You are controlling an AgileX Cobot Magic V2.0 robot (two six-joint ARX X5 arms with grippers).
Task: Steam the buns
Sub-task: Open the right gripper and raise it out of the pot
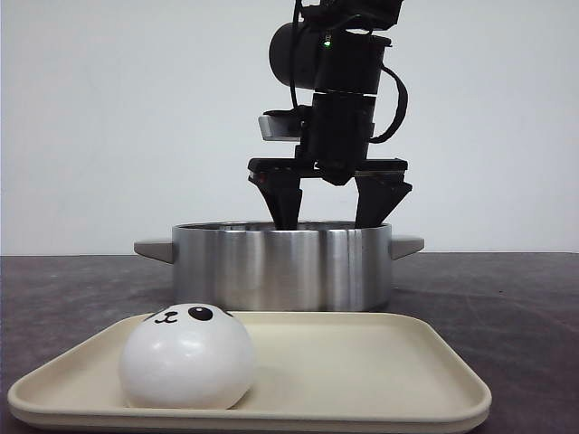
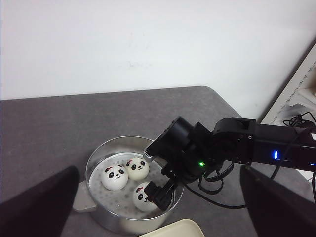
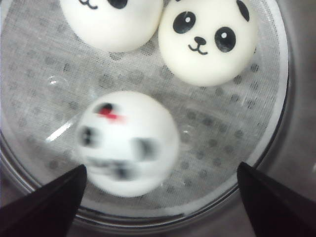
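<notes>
3 of 4 buns in the pot, 1 left on the tray

Pot sits mid counter, just behind the tray. Steel, two side handles, white perforated liner inside. From the left wrist cam: two buns touching at the far left of the liner, third bun apart from them, nearer the right rim, under the right tool

Right tool: jaws wide open, tips dipped just inside the pot rim, nothing gripped. Third bun lies between the two fingers in the right wrist cam with clear gaps both sides. It's motion-blurred there, so probably just dropped and settling, a guess only

Left tool: only dark finger edges at the bottom corners of its own cam, spread far apart with nothing between them, so open and empty. Parked high, looking down on the pot. Not in the front cam

Last bun sits at the near left of the tray, face tilted up and away from the robot, touching nothing else

Bun look: glossy white domes, black panda eyes, ears, small nose, smile. The sharp one in the right wrist cam shows the face cleanly. The blurred one has a red smear near its top, can't tell what it is

Remaining, as I read it: pull the right tool out of the pot, pick up the tray bun, drop it in the free liner space. No lid visible anywhere
</notes>
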